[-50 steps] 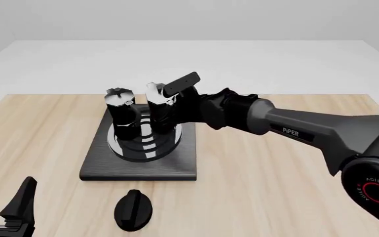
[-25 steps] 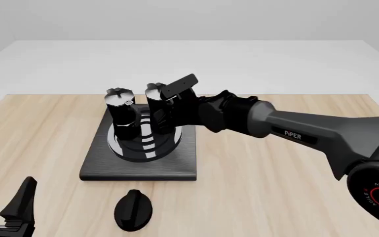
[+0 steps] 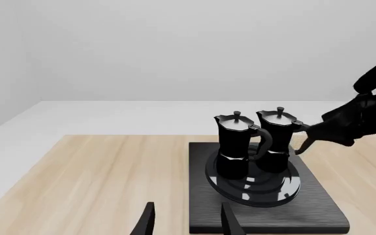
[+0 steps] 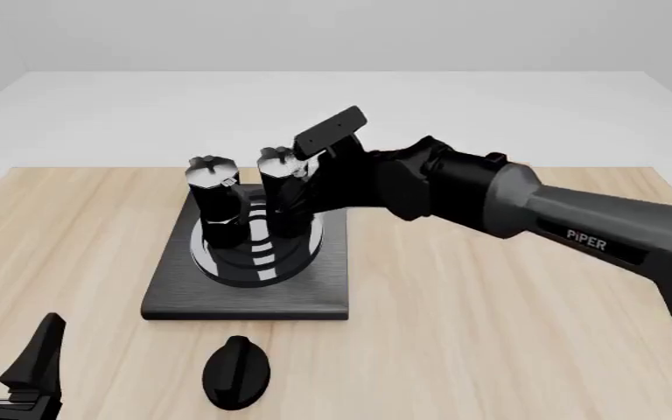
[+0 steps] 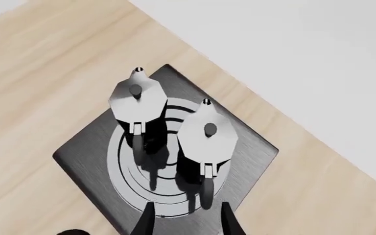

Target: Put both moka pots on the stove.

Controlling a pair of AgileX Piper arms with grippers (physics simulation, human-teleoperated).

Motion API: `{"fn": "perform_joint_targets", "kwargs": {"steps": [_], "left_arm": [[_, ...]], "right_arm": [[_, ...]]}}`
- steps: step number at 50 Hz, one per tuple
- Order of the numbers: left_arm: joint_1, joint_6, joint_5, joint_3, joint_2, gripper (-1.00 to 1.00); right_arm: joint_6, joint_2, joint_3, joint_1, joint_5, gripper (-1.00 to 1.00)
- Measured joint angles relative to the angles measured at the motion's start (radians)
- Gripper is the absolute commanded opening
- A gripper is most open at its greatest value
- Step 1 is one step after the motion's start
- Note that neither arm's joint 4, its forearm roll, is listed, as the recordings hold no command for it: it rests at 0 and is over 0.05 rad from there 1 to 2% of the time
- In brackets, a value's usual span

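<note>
Near the right gripper point(image 5: 182, 223), both moka pots stand upright on the stove's ringed plate, side by side and almost touching. In the right wrist view its two fingertips stand apart with nothing between them, so it is open and empty, beside the nearer pot point(image 4: 283, 197) at about handle height; that pot's handle points back toward the fingers. The farther pot point(image 4: 213, 197) stands just beyond, on the side away from this arm.

Judged from their look, the pots are rigid, glossy and faceted, likely slick on the body and top-heavy at the narrow waist. The side handle or the waist offers the surest hold; the lid knob is too small to trust. Neither pot appears to need further handling, as both rest within the stove point(image 4: 167, 297) edges.

Hazards: the pots are so close that a sideways brush against one could topple the other. A straight lift clear seems safest.

Further out, a round black knob point(image 4: 238, 372) lies on the table point(image 4: 488, 332) just off the stove's near edge. The left gripper point(image 3: 184, 220) hangs low, well apart from the stove, fingers spread and empty, obstructing nothing.
</note>
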Motion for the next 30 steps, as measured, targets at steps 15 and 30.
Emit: {"fn": "perform_joint_targets", "kwargs": {"steps": [15, 30], "left_arm": [[0.000, 0.000, 0.000, 0.000, 0.000, 1.00], [0.000, 0.000, 0.000, 0.000, 0.000, 1.00]], "right_arm": [[-0.016, -0.171, 0.042, -0.008, 0.066, 1.00], [0.002, -0.370, 0.148, -0.032, 0.087, 1.00]]}}
